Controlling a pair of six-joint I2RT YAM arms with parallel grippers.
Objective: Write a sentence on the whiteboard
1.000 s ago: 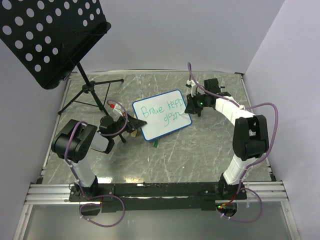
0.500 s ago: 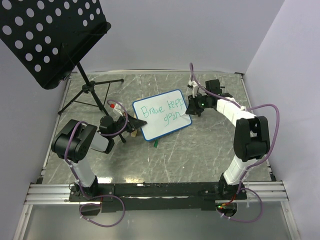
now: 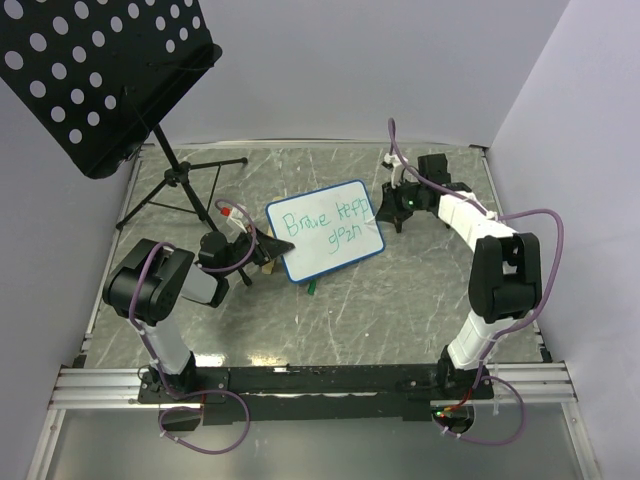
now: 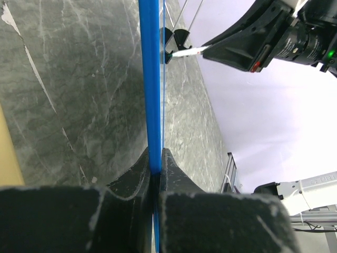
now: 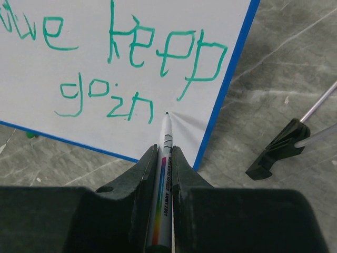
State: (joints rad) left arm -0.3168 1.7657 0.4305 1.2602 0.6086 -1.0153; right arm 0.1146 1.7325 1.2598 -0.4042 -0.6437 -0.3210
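Whiteboard: small, white, thin blue rim, rounded corners. It sits mid-table, raised at an angle off the grey marbled table. The sentence is in green hand lettering, "Brave keep" over "goin".

Left gripper: fingers pinched tight on the board's blue left edge.

Right gripper: closed around a marker at the board's right end. Tip points at bare white just right of the final "n". Contact with the board cannot be told.
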